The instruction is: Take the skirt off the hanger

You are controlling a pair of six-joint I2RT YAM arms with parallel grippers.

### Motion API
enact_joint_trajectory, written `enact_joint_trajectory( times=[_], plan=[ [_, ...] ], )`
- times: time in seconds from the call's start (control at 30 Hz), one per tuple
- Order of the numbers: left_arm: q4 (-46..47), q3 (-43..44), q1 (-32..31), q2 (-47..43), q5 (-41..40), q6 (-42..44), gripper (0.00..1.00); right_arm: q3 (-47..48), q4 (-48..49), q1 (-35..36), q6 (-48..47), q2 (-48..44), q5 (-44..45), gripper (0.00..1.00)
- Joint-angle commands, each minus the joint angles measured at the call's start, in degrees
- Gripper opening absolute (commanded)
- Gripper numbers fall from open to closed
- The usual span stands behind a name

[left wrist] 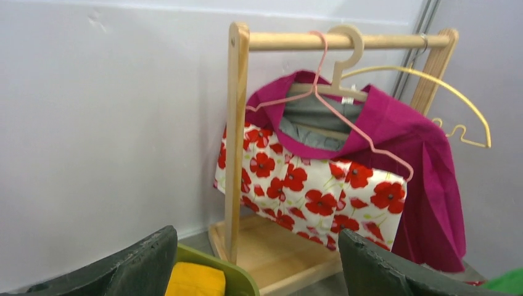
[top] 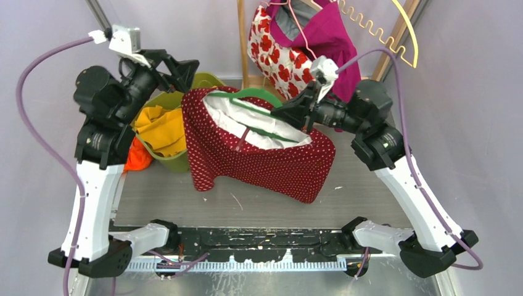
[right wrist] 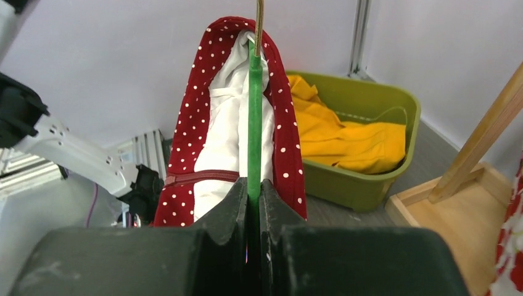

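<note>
Dark red white-dotted skirt with white lining on slim green plastic hanger; hem hanging above grey tabletop at centre, waist lifted. I see right fingers pinching hanger's green bar. Left fingers spread wide, holding nothing, raised above olive-green plastic basket of yellow cloth, left of skirt. Wooden clothes rack with poppy-print garment behind.

Open table in front of the skirt; green bin at left, wooden rack behind.
</note>
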Motion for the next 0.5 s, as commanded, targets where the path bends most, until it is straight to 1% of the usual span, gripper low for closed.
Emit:
enact_joint_trajectory(
  times=[0.0, 0.13, 0.3, 0.47],
  plan=[
    [0.2, 1.2, -0.2, 2.2, 2.3, -1.0, 0.99, 3.6, -1.1, 4.4, -7.6, 1.1, 10.7, 0.00],
    [-0.4, -1.5, -0.2, 1.5, 2.4, -0.4, 0.99, 5.2, -3.3, 5.7, -10.3, 3.2, 14.5, 0.00],
    [-3.9, -3.6, -0.2, -0.5, 2.5, 1.6, 0.99, 7.1, -3.9, 6.0, -13.0, 5.6, 19.5, 0.00],
    [-4.6, -6.0, -0.2, -0.6, 4.0, 1.8, 0.99, 9.0, -3.0, 6.3, -12.8, 7.7, 20.1, 0.00]
  ],
)
